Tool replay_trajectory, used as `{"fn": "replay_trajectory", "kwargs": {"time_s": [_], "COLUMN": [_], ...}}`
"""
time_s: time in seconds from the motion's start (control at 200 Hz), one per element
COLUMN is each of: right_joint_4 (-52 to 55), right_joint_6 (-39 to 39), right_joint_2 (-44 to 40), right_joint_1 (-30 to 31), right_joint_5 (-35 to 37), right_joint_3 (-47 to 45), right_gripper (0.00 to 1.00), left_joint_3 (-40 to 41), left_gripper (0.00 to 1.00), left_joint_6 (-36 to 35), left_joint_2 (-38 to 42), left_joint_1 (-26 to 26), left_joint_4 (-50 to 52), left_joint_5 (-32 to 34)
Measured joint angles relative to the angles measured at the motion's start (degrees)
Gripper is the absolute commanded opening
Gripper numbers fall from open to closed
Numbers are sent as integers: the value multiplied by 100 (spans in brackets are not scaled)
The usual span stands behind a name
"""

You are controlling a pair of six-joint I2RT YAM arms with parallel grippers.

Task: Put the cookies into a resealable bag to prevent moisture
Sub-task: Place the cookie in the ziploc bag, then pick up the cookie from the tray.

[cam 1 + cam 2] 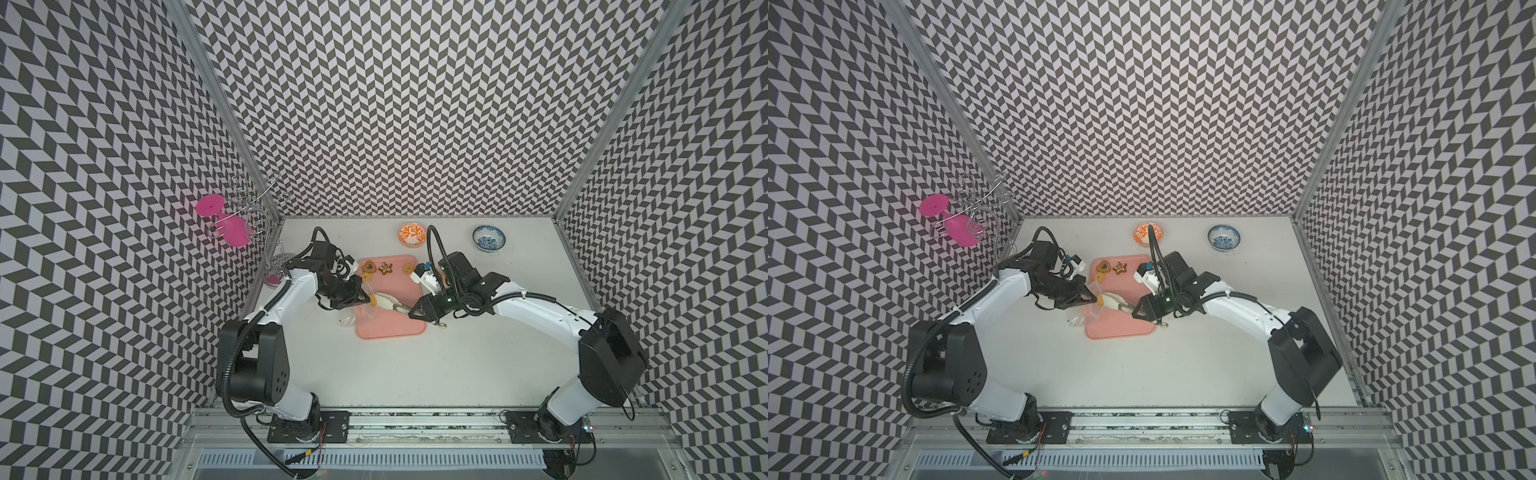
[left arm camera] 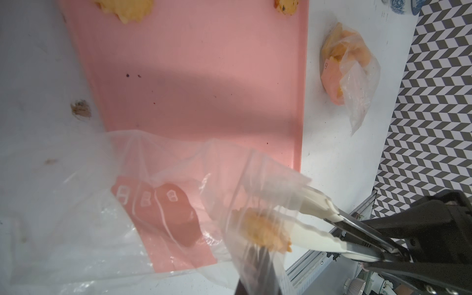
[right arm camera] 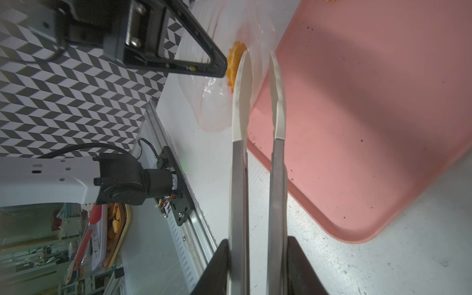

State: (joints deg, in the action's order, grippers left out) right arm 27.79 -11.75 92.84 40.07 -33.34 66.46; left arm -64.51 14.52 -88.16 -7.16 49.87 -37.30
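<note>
Just left of centre in both top views, the left claw is pressed together on one edge of the clear bag. The rest of the film hangs limp over the tray and the table. The right claw is clamped around the handles of the tongs, whose white tips stand apart with nothing between them. The yellow cookie lies against one tip, right at the bag's mouth and close to the left claw. The left wrist view shows it through the film, but I cannot tell whether it is past the lip or only behind it.

The main danger is that the cookie is not far enough in. With only one edge held, the mouth could sag shut or fold, and the cookie would probably slide back onto the tray. Pulling the tongs out could also snag the film, dragging the cookie out or tugging the bag from its grip. The other cookies wait at the tray's upper end, so a collapsed mouth would likely hinder each later drop.
</note>
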Motion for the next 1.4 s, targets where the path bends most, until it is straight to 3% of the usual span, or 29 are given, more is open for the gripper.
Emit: {"fn": "replay_trajectory", "kwargs": {"time_s": [0.456,0.756,0.937,1.092,1.397], "right_joint_4": [973,848,131,-227,-70], "right_joint_6": [439,343,269,269,894], "right_joint_2": [17,-542,-1152,-1189,-560], "right_joint_1": [-46,-319,-389,-389,-400], "right_joint_5": [1049,684,516,356,1414], "right_joint_3": [734,745,516,369,376], "right_gripper": [32,37,37,37,47], "left_joint_3": [-33,105,345,278,-400], "left_gripper": [0,0,0,0,0], "left_joint_6": [-118,-140,-138,-140,-179], "left_joint_2": [9,9,-15,-68,201], "left_joint_1": [0,4,7,7,17], "left_joint_4": [219,90,31,55,570], "left_joint_5": [365,365,363,378,992]}}
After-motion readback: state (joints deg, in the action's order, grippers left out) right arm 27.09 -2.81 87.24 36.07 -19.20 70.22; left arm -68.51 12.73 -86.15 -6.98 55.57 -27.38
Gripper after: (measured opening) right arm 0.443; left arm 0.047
